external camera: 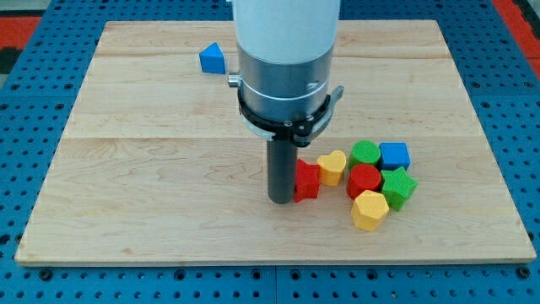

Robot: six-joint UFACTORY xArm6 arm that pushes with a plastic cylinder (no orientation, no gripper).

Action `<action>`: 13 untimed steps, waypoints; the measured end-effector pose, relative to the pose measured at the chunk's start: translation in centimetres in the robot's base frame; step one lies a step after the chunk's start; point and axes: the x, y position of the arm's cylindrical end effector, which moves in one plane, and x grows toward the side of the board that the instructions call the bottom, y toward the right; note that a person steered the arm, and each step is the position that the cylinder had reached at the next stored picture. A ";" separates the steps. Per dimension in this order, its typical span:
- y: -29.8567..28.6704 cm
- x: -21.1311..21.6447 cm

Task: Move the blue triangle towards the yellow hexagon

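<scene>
The blue triangle (pixel 212 58) lies near the view's top left on the wooden board (pixel 152 169). The yellow hexagon (pixel 369 209) sits at the bottom of a cluster of blocks at the view's lower right. My tip (pixel 280 200) stands at the lower middle of the board, touching the left side of a red block (pixel 307 180). The tip is far below and to the right of the blue triangle, and left of the yellow hexagon.
The cluster also holds a yellow heart (pixel 332 167), a green cylinder (pixel 365 154), a blue cube (pixel 394 156), a red cylinder (pixel 364 181) and a green star-shaped block (pixel 398 187). The arm's wide white and grey body (pixel 283 59) hides part of the board's top middle.
</scene>
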 end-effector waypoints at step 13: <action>-2.3 -29.7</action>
